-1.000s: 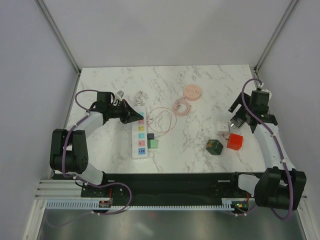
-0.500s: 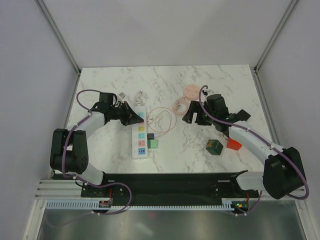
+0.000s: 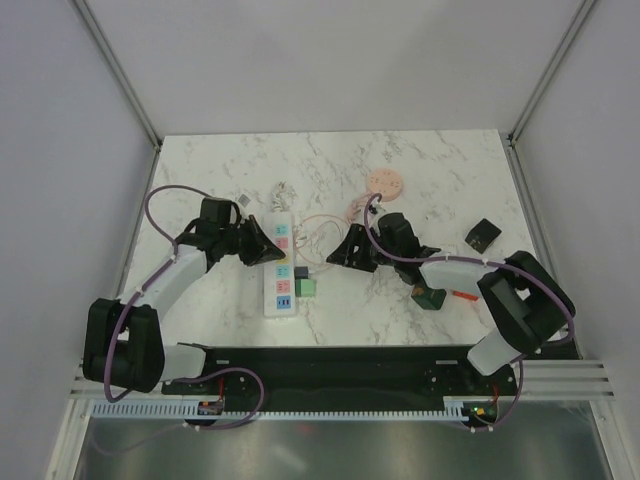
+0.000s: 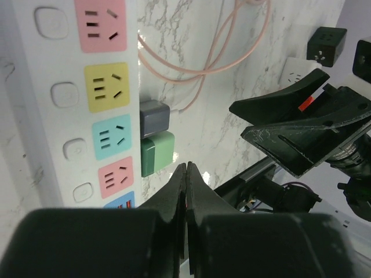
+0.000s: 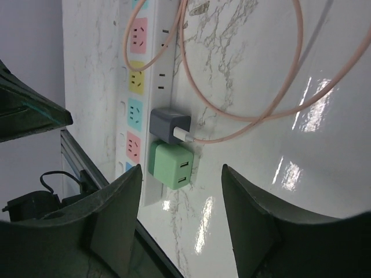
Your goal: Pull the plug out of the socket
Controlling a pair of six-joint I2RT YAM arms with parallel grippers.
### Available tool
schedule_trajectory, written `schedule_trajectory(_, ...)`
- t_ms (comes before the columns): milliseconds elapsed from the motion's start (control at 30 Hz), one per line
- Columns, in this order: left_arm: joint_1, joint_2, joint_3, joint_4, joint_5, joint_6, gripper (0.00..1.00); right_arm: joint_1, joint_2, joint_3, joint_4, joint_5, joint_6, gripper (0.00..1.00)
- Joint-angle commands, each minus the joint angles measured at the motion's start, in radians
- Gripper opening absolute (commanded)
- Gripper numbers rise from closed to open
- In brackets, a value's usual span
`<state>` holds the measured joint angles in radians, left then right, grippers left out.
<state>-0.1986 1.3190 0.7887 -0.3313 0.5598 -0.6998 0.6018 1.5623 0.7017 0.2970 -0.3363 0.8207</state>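
Note:
The white power strip [image 3: 279, 270] lies left of centre, with coloured outlets. A dark grey plug [image 3: 300, 272] carrying a pink cable and a green plug [image 3: 307, 288] sit in its right side. My left gripper [image 3: 270, 243] is shut and empty over the strip's middle. In the left wrist view its tips [image 4: 186, 168] are next to the green plug [image 4: 157, 152] and the grey plug [image 4: 154, 119]. My right gripper [image 3: 346, 252] is open and empty, right of the plugs. In the right wrist view its jaws [image 5: 181, 171] open toward the green plug [image 5: 171, 165], apart from it.
A round pink disc [image 3: 385, 183] with a looped pink cable [image 3: 325, 232] lies behind the right gripper. A black cube [image 3: 483, 236], a green cube [image 3: 431, 296] and a red cube [image 3: 464, 296] lie to the right. A bundled white cord lies behind the strip.
My right arm has swung from the table's right side to the centre, its open gripper now near the plugs. My left gripper has shifted slightly along the strip.

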Motion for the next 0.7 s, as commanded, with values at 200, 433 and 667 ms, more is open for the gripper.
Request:
schedule_trajectory(200, -0.042, -0.053, -0.037, -0.052, -0.149, 0.008, 0.02, 0.053, 0.116, -0.067, 0.347, -0.056, 0.164, 0.56)
schedule_trajectory(433, -0.050, -0.030, -0.042, -0.057, -0.190, 0.020, 0.02, 0.076, 0.154, -0.090, 0.393, -0.041, 0.189, 0.57)
schedule_trajectory(667, -0.053, -0.014, -0.042, -0.057, -0.198, 0.037, 0.02, 0.099, 0.174, -0.018, 0.302, -0.047, 0.085, 0.61)
